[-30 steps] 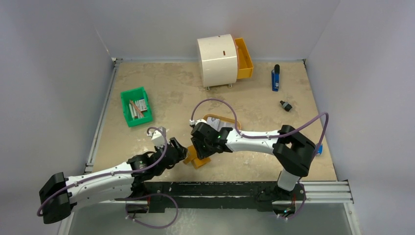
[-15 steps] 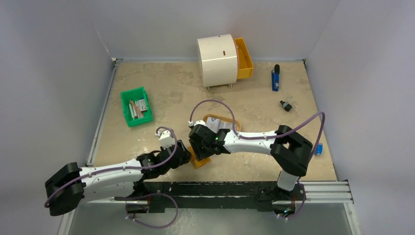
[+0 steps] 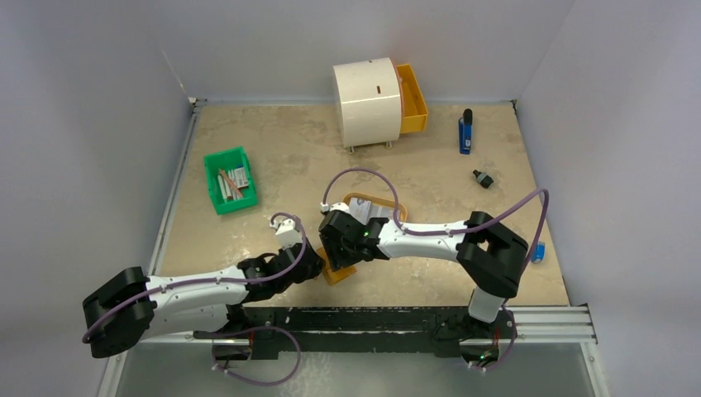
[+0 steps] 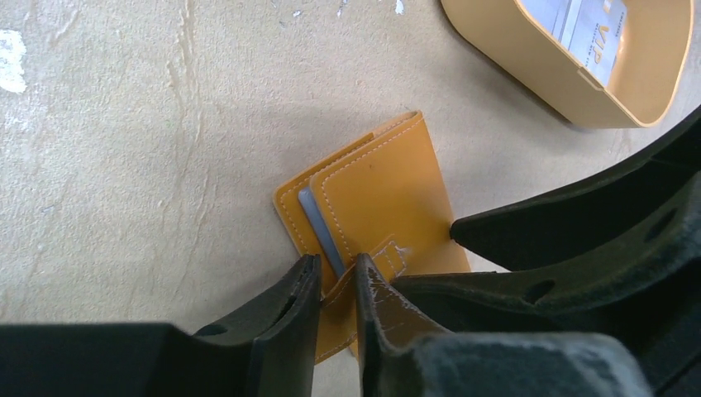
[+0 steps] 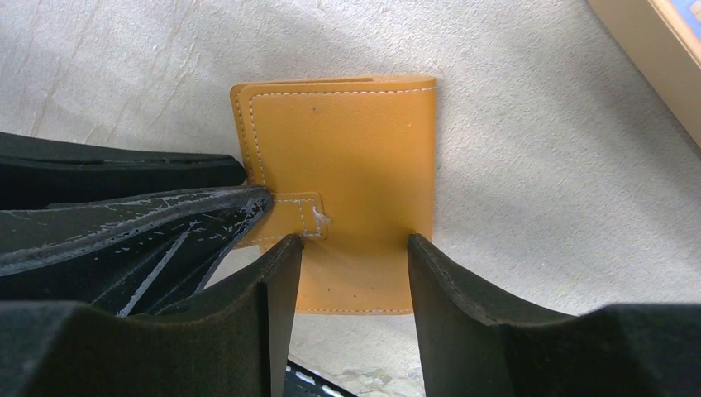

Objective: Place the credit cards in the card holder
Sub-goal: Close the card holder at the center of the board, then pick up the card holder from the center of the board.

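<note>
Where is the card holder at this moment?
In the top view the card holder lies flat on the table near its near edge, between the left end effector and the right end effector, close to the oval tan tray behind it.

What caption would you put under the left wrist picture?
Left gripper pinching the strap of the orange card holder, a grey card peeking out, tan tray behind.

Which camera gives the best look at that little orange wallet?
The right wrist view: the card holder sits mid-frame, nearly whole, stitching and strap plain. The left wrist view shows it too, angled, its near end covered. The top view shows only a small orange corner.
</note>
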Controlling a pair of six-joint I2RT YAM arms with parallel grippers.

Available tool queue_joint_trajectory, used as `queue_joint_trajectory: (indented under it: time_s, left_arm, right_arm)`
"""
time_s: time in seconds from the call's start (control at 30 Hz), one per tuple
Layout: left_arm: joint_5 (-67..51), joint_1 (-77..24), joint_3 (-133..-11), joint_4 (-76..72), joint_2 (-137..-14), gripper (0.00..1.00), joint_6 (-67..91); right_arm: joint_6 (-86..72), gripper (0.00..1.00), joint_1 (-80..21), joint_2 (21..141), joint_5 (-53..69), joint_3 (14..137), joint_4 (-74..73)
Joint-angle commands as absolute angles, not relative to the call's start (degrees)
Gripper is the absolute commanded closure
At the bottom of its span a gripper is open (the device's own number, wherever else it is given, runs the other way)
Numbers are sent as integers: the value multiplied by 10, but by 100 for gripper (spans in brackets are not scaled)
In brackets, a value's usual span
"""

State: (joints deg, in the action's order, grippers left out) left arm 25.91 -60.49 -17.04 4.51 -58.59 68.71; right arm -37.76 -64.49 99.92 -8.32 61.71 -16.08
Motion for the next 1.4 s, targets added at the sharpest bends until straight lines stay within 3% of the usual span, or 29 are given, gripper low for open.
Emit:
queue_joint_trajectory:
  time_s: [0.0, 0.27, 0.7, 1.37]
  left_arm:
    - [260, -603, -171, 71, -585, 84, 668]
    - [268, -603, -156, 66, -600, 100, 670]
    - [275, -603, -141, 69, -607, 100, 675]
    - [282, -603, -142, 105, -645, 100, 719]
  right_arm:
    - [-409, 47, -649, 993, -91, 608, -166]
    - [-428, 42, -646, 929, -60, 577, -161]
    - [-517, 35, -545, 820, 83, 405, 45]
    - [-518, 32, -493, 877, 146, 356, 175]
